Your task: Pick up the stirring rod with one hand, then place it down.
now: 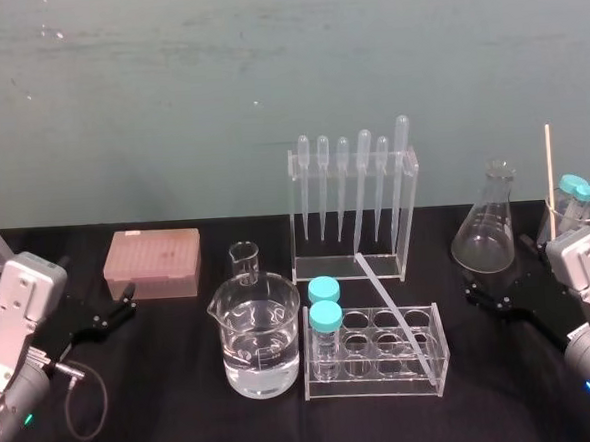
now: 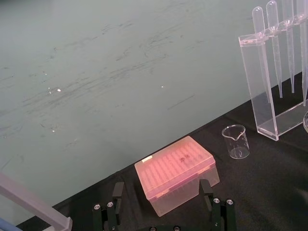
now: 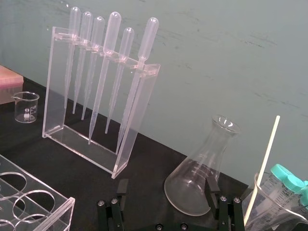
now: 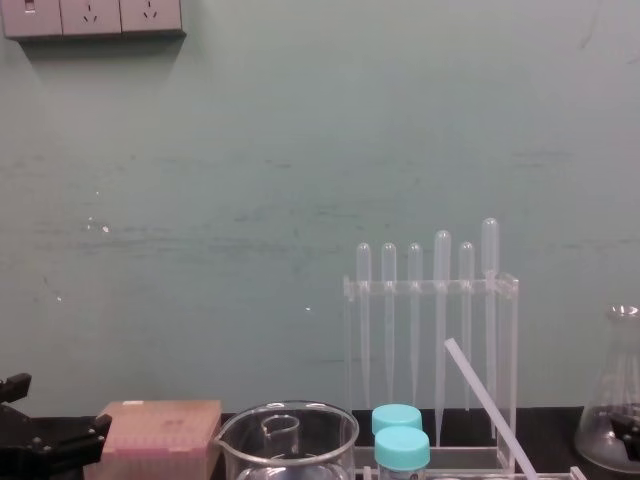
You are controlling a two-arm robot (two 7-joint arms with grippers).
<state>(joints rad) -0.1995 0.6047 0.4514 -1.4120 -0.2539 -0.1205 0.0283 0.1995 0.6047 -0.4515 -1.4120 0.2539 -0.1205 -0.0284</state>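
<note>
The stirring rod (image 1: 392, 302) is a thin translucent-white rod that lies slanted, its lower end on the clear test-tube rack (image 1: 424, 371) and its upper end at the foot of the pipette rack (image 1: 407, 209). In the chest view the stirring rod (image 4: 487, 402) rises leftward in front of the pipette rack. My right gripper (image 1: 500, 272) hovers open near the table's right side, beside the conical flask, well right of the rod. Its fingers (image 3: 212, 188) stand wide apart with nothing between them. My left gripper (image 1: 118, 304) rests open at the far left, in front of the pink box (image 2: 175, 171).
A large beaker of water (image 1: 260, 345) and a small empty beaker (image 1: 244, 261) stand left of the test-tube rack, which holds two teal-capped tubes (image 1: 325, 324). A conical flask (image 3: 203, 172) and a beaker with capped tubes and a cream stick (image 3: 263, 166) stand at the right.
</note>
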